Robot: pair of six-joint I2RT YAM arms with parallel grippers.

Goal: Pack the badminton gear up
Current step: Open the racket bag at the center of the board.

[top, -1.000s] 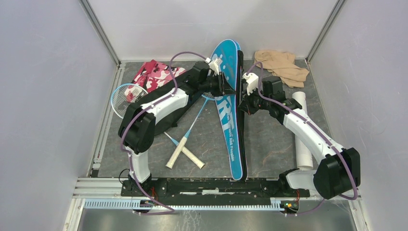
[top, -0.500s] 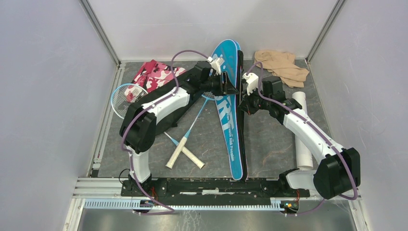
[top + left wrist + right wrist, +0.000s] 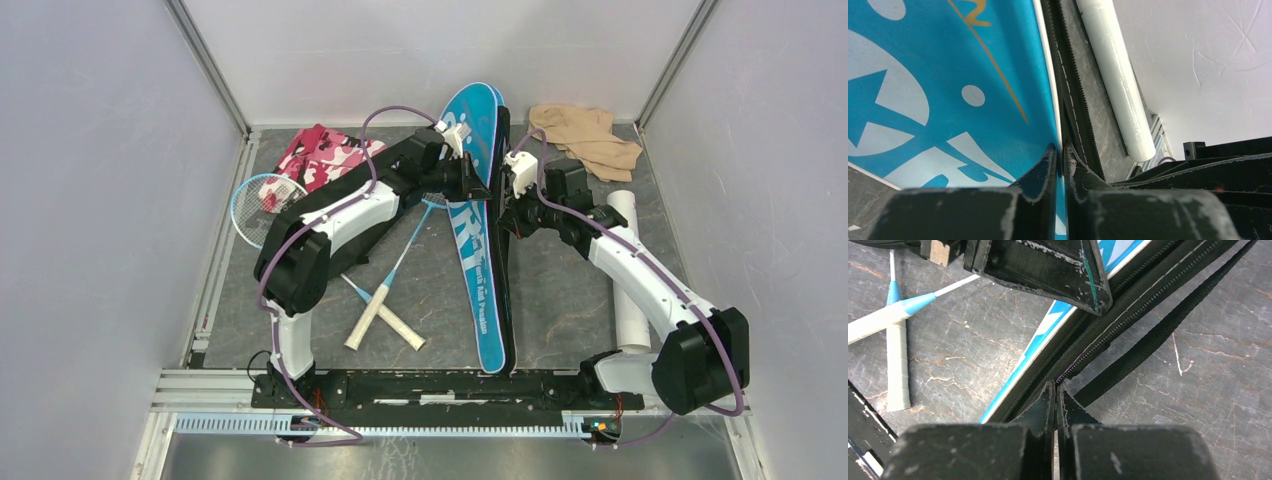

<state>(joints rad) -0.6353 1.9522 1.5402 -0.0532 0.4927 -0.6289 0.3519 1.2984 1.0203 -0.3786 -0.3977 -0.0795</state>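
Two grippers meet at the blue cover [image 3: 478, 265], which stretches from the upper middle of the overhead view down to the lower middle, its black zipper [image 3: 1108, 327] edge turned to the right of the frame. The left gripper [image 3: 1060, 152] reaches it from the left side, fingers drawn almost together and pinching the cover's white-piped rim between them. The right gripper [image 3: 1055, 390] comes in from the right side, just beside the left one. Its fingers are pressed tight together with the tips against the zipper band; whether anything thin is nipped there cannot be told. A black strap [image 3: 1158, 335] lies loose on the grey table [image 3: 560, 290] beside that band. Left of the cover lie two rackets [image 3: 385, 315], their white handles crossed in the lower middle of the overhead view and one round head [image 3: 262, 200] at the far left, partly under the left arm. A white tube [image 3: 630, 285] lies along the right side, partly under the right arm. A pink cloth [image 3: 325, 155] sits in the upper left and a beige cloth [image 3: 585, 135] in the upper right, both apart from the cover.
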